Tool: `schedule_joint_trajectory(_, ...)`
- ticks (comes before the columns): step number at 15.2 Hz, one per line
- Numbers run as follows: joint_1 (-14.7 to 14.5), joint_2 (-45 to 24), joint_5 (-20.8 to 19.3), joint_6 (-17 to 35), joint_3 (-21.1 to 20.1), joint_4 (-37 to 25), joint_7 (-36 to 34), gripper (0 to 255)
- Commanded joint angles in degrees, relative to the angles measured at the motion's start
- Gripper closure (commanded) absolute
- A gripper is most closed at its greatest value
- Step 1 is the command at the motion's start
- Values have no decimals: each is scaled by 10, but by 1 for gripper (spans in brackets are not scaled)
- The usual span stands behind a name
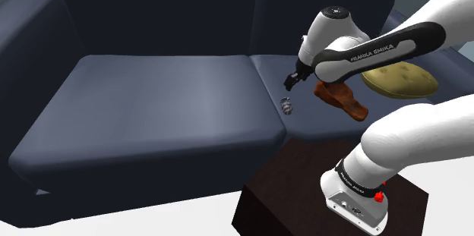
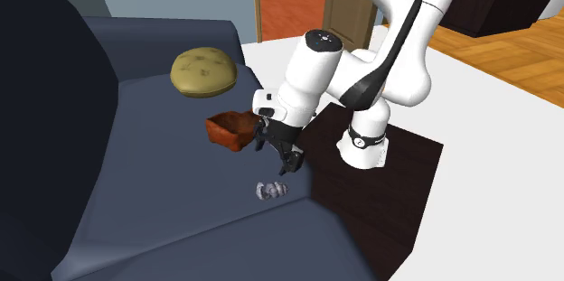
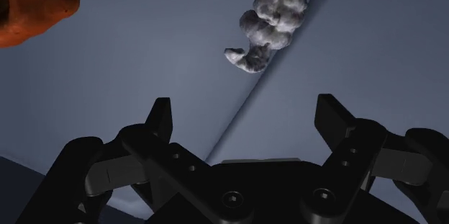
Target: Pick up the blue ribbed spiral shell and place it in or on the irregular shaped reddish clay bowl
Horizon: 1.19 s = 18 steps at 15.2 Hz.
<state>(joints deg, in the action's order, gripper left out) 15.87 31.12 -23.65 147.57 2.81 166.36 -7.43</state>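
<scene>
A small pale grey ribbed spiral shell (image 1: 286, 106) (image 2: 269, 190) (image 3: 268, 27) lies on the seam between two dark blue sofa cushions. The reddish clay bowl (image 1: 341, 98) (image 2: 232, 130) (image 3: 32, 6) rests on the cushion close by, partly behind the arm in the shoulder view. My black gripper (image 1: 292, 82) (image 2: 282, 163) (image 3: 245, 118) hangs a little above the shell, between it and the bowl. Its fingers stand wide apart, open, with nothing between them. In the wrist view the shell lies ahead of the fingertips, over the seam.
A round tan cushion (image 1: 399, 80) (image 2: 204, 71) sits on the sofa beyond the bowl. The sofa backrest (image 1: 152, 11) rises behind the seat. The dark stand (image 1: 304, 196) (image 2: 380, 180) abuts the sofa's front edge. A wooden door (image 2: 352, 4) stands farther off.
</scene>
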Motion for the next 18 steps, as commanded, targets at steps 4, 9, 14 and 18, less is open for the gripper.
schedule_joint_trajectory(4, 138, -133, -165, 167, -53, -7, -106, 0)
schedule_joint_trajectory(9, 200, -200, -265, 210, -87, -31, -185, 0)
schedule_joint_trajectory(14, 230, -236, -336, 224, -101, -49, -243, 0)
schedule_joint_trajectory(18, 230, -236, -336, 224, -101, -49, -243, 0)
